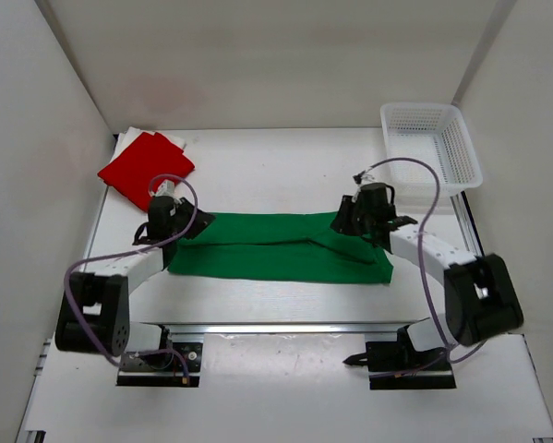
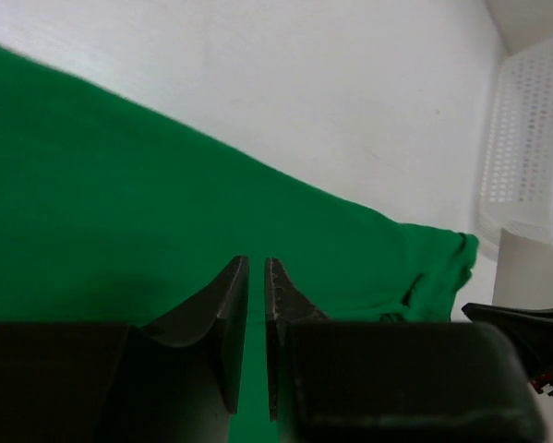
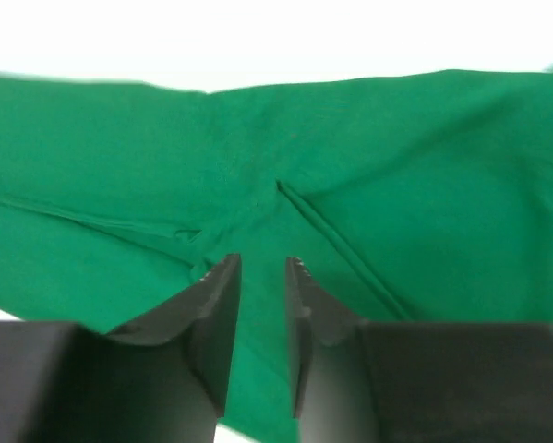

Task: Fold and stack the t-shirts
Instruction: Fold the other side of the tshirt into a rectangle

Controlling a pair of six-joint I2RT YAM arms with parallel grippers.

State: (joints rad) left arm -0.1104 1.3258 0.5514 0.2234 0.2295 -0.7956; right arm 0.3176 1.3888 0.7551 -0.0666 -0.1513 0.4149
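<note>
Right up against the left wrist lens, the left pincer (image 2: 257, 263) has its two dark fingers a narrow slit apart, with green showing through the gap and nothing clamped. The right pincer (image 3: 263, 262) stands a little wider, also parted and gripping nothing. I can't tell whether either set of tips touches the cloth.

Under both is the green t-shirt (image 1: 276, 249), stretched as a long folded band across the middle of the tabletop (image 1: 285, 175), left pincer over its left end, right pincer over its right part. The right wrist view shows mostly green, but it picks out what the overhead view blurs: ridges and a crease meeting just ahead of the fingers.

Only from above do you see the other two shirts. The red t-shirt (image 1: 145, 168) lies folded at the far left corner, on top of the white t-shirt (image 1: 131, 135), which peeks out along its far edge. That pair lies well apart from the green one.

So that's three shirts, two arms, two pincers and one white lattice basket (image 1: 465, 157) at the far right corner. The left wrist view catches the basket too, beyond the green shirt's far end.
</note>
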